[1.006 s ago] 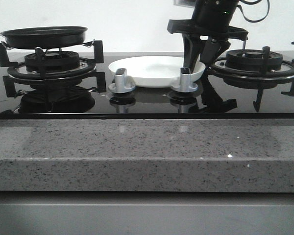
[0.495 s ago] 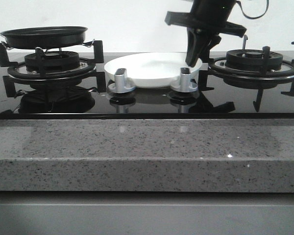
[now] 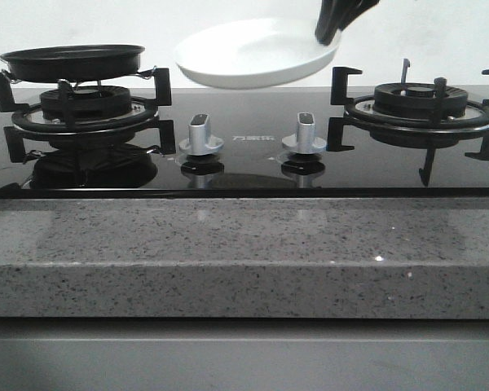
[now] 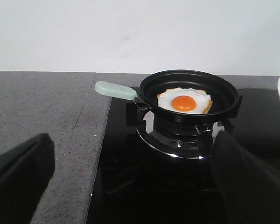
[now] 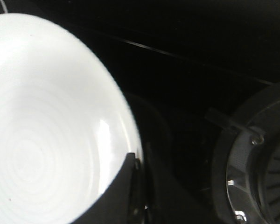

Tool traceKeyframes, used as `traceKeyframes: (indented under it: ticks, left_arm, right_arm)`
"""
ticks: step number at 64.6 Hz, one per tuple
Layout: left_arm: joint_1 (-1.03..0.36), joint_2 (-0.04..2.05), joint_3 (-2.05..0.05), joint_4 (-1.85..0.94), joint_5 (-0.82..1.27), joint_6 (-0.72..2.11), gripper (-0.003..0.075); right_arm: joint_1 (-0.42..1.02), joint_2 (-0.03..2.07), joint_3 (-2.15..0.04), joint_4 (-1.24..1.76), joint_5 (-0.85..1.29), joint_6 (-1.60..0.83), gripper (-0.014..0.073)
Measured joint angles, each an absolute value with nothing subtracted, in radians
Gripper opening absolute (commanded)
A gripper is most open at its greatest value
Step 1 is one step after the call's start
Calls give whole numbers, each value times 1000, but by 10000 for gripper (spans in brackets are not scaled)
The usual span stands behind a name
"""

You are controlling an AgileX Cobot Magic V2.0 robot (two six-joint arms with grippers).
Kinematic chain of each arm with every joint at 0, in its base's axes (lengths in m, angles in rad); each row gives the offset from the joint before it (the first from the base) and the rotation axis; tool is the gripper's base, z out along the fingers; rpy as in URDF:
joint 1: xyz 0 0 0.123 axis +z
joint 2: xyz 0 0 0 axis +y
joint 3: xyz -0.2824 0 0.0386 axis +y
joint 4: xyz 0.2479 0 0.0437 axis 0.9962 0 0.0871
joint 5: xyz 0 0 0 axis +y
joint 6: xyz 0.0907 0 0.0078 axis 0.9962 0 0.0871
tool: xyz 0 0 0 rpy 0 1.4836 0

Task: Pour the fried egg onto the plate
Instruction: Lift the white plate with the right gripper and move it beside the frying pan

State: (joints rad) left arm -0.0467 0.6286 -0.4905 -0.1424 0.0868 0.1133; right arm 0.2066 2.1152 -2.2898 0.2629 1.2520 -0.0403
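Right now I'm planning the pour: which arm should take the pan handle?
Left. Its open gripper faces the pan handle, while the right gripper holds the plate aloft.

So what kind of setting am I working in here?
Most likely a kitchen counter, possibly a mock-up: a black glass gas hob with two burners and knobs, set in a speckled grey stone worktop. A frying pan holding the fried egg sits on the left burner.
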Motion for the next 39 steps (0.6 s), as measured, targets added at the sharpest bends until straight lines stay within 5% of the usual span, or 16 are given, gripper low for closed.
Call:
traceKeyframes:
  ticks: [18, 39]
  left_arm:
    - [-47, 629, -491, -142, 87, 113, 671]
    - [-47, 629, -491, -142, 87, 113, 671]
  right_arm:
    - [228, 1906, -1981, 286, 1232, -115, -60]
    - [237, 1661, -1480, 459, 941, -245, -60]
